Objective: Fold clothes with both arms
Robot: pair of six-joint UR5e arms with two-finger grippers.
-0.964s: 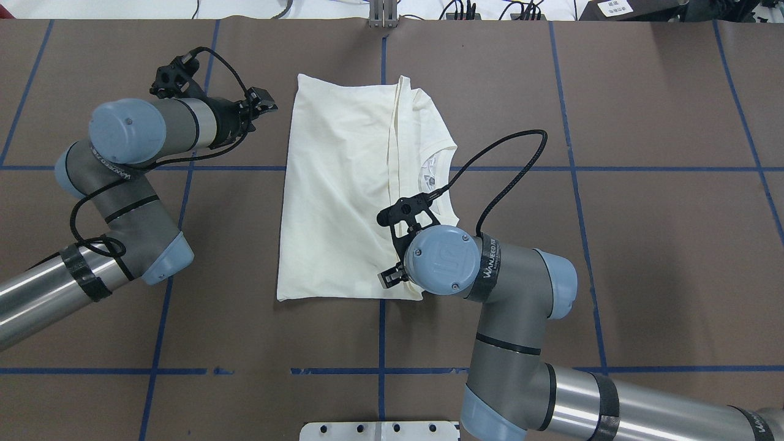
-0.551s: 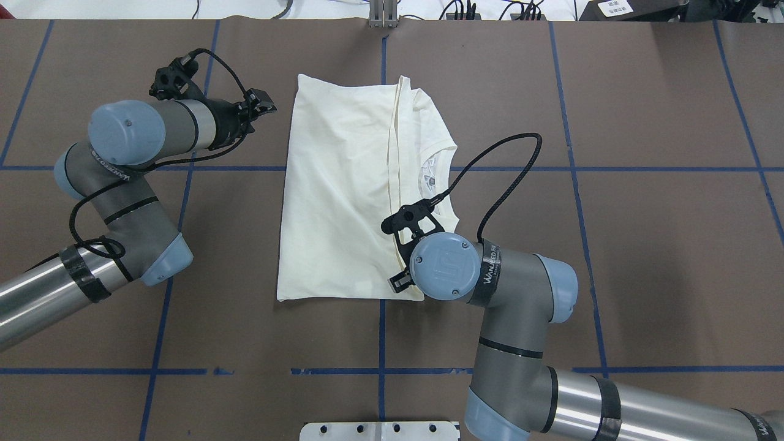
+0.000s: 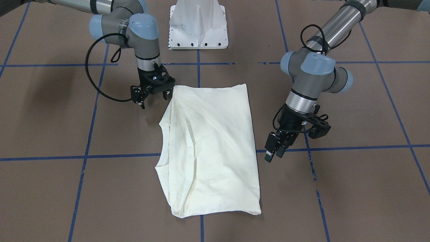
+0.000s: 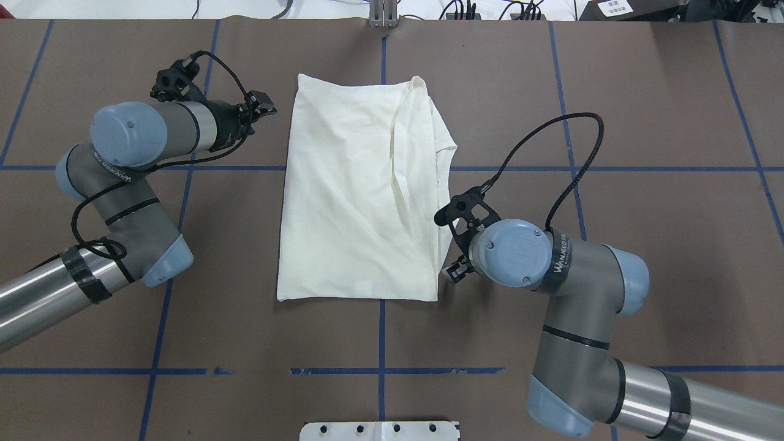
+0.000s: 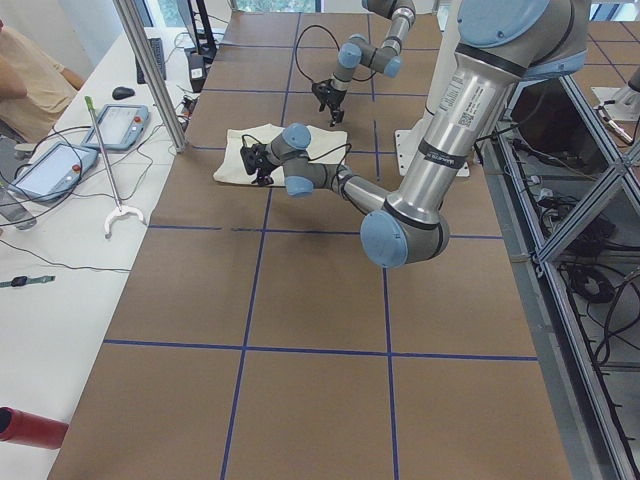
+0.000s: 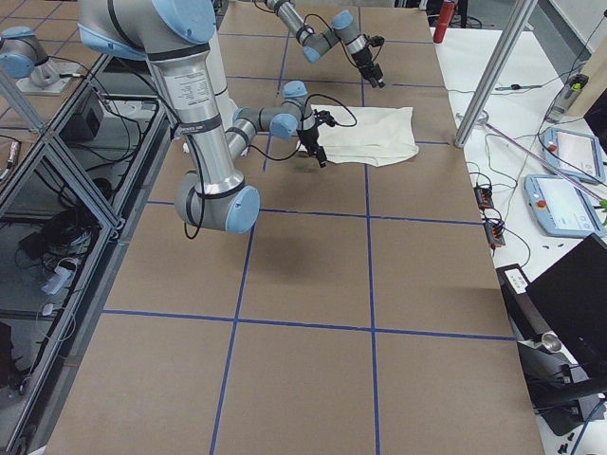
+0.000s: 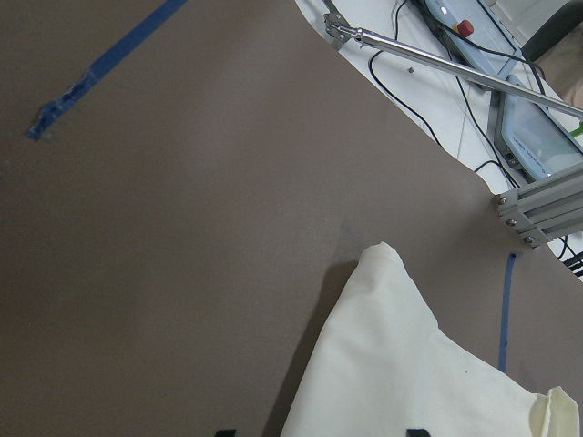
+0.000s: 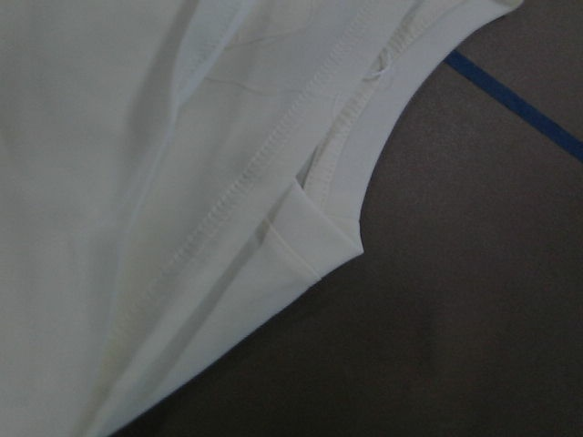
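I see the cream T-shirt (image 4: 349,196) folded flat, plain side up; the left arm (image 4: 131,211) is near its far left corner. The right arm (image 4: 579,272) is beside its near right corner.

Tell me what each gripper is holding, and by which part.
Nothing is held. The left gripper and the right gripper are both open, each beside the shirt with no cloth between the fingers.

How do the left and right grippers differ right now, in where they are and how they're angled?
The left gripper sits off the T-shirt's far left corner; the right gripper sits beside its near right corner. The left gripper leans at a slant toward the cloth, while the right gripper points almost straight down. Neither grips the T-shirt.
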